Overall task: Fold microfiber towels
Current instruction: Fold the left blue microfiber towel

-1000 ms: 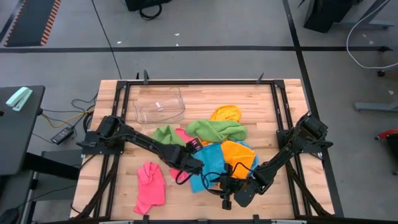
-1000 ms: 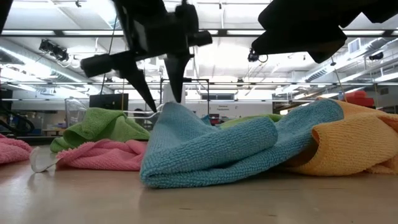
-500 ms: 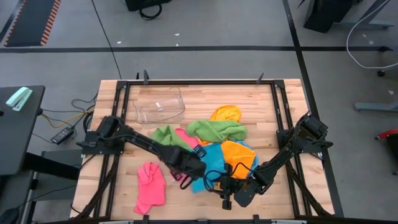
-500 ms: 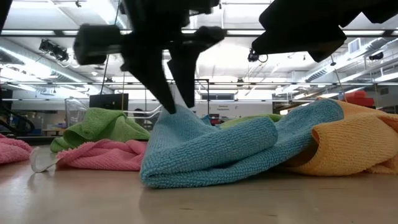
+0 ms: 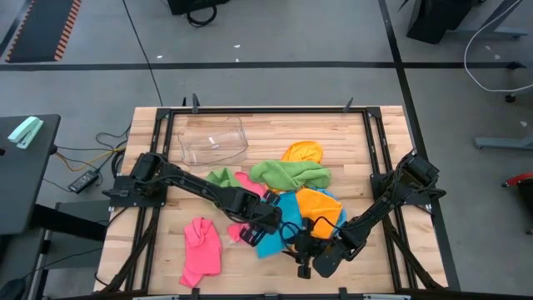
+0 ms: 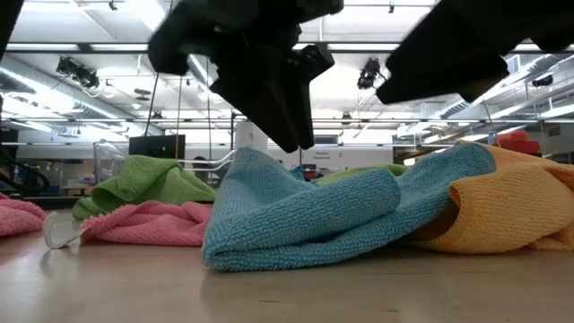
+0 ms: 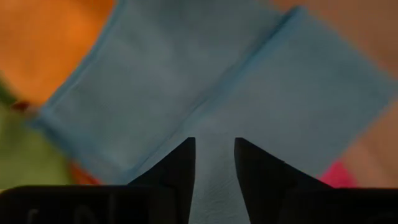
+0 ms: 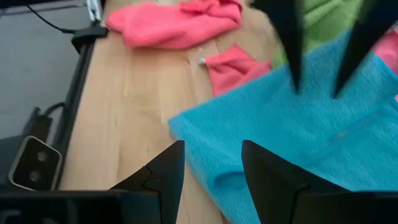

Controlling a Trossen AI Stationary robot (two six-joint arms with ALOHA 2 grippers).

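The sky-blue towel (image 5: 275,223) serves as the landmark, lying crumpled near the front middle of the wooden table (image 5: 350,146). Far to its left, alone near the front edge, lies a bright pink towel (image 5: 201,247). Well behind and to the left of it sits the clear plastic tub (image 5: 213,140). Just left of the blue towel are a small green towel (image 5: 221,179) and another pink towel (image 5: 247,182), partly under the left arm. The left gripper (image 5: 268,218) hovers above the blue towel; in the left wrist view its fingers (image 7: 180,167) stand narrow with nothing between them, the blue cloth lying below. Behind the blue towel lies a larger green towel (image 5: 291,174), and beyond it an orange towel (image 5: 302,152). Touching the blue towel's right side is a second orange towel (image 5: 321,206). The right gripper (image 5: 301,252) sits at the blue towel's front right edge, fingers partly apart, holding nothing visible.
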